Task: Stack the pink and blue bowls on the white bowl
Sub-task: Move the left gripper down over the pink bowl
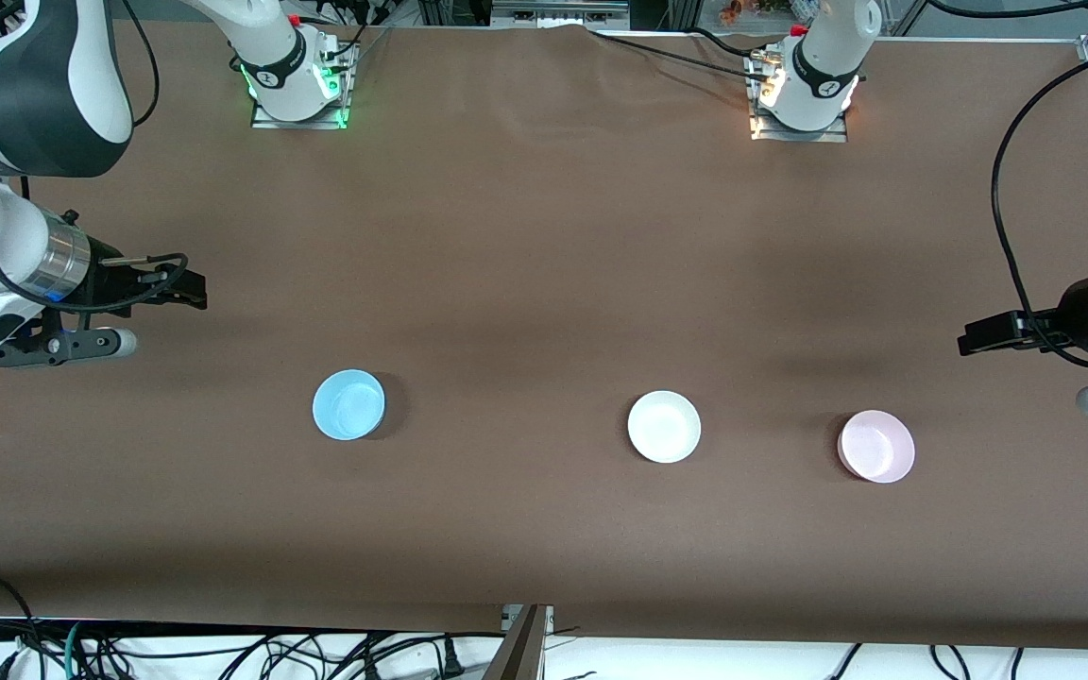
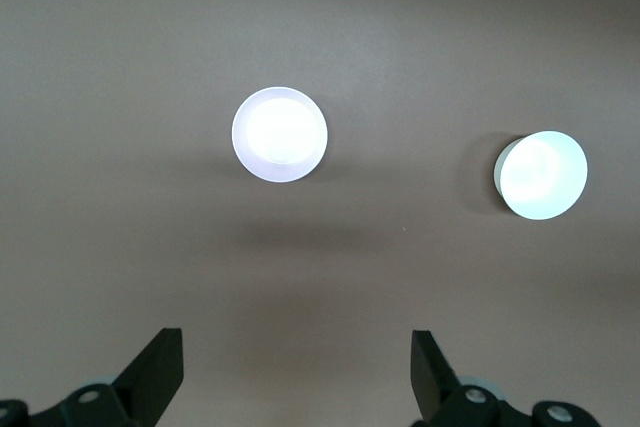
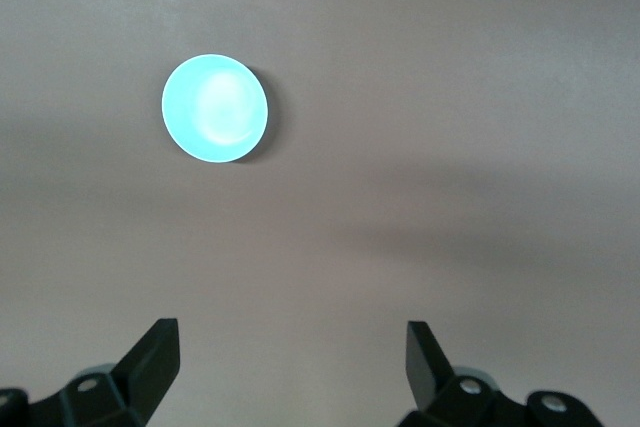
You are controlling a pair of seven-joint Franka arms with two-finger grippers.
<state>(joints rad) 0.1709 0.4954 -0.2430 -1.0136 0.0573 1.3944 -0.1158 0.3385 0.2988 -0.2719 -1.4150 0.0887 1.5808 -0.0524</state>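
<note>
Three bowls stand apart on the brown table. The light blue bowl (image 1: 348, 404) is toward the right arm's end, the white bowl (image 1: 664, 427) is in the middle, and the pale pink bowl (image 1: 875, 446) is toward the left arm's end. My right gripper (image 1: 193, 289) is open and empty, up over the table short of the blue bowl (image 3: 215, 107). My left gripper (image 1: 967, 338) is open and empty, up over the table's edge near the pink bowl (image 2: 280, 134). The left wrist view also shows the white bowl (image 2: 542, 174).
The brown table (image 1: 544, 246) carries only the three bowls. The arms' bases (image 1: 294, 76) stand along its edge farthest from the front camera. Cables (image 1: 223, 652) hang below the edge nearest to that camera.
</note>
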